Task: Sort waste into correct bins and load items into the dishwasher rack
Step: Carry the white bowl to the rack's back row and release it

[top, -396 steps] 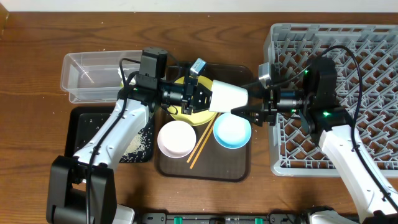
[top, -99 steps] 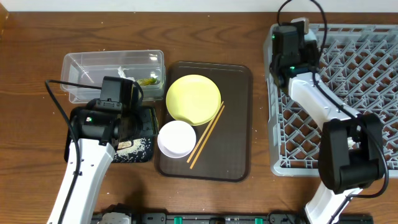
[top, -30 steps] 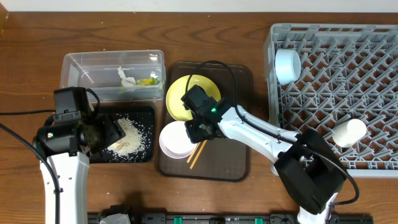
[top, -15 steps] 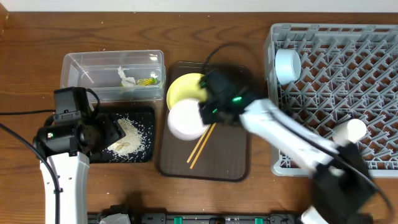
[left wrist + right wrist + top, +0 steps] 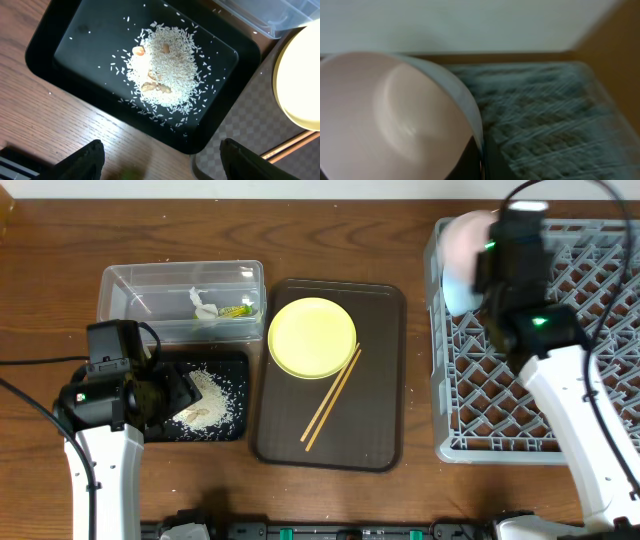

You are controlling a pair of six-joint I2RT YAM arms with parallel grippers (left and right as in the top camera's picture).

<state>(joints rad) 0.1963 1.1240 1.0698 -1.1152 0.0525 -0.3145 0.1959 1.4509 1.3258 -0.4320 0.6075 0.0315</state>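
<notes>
My right gripper (image 5: 488, 252) is shut on the rim of the white bowl (image 5: 462, 232) and holds it over the far left corner of the grey dishwasher rack (image 5: 590, 350). In the right wrist view the white bowl (image 5: 395, 115) fills the left side, its rim pinched in the gripper (image 5: 480, 162). A light-blue bowl (image 5: 452, 290) stands on edge in the rack just below it. My left gripper (image 5: 175, 395) is open over the black tray (image 5: 135, 430), where the rice (image 5: 162, 72) lies. The yellow plate (image 5: 312, 338) and chopsticks (image 5: 332, 398) rest on the brown tray (image 5: 380, 430).
The clear tub (image 5: 150, 300) at the far left holds a crumpled tissue (image 5: 205, 305) and a green-yellow wrapper (image 5: 237, 309). The right arm crosses the rack's left half.
My right arm has lifted the white bowl off the brown tray and carried it right to the rack's far left corner. The left arm has moved left to over the black tray.
</notes>
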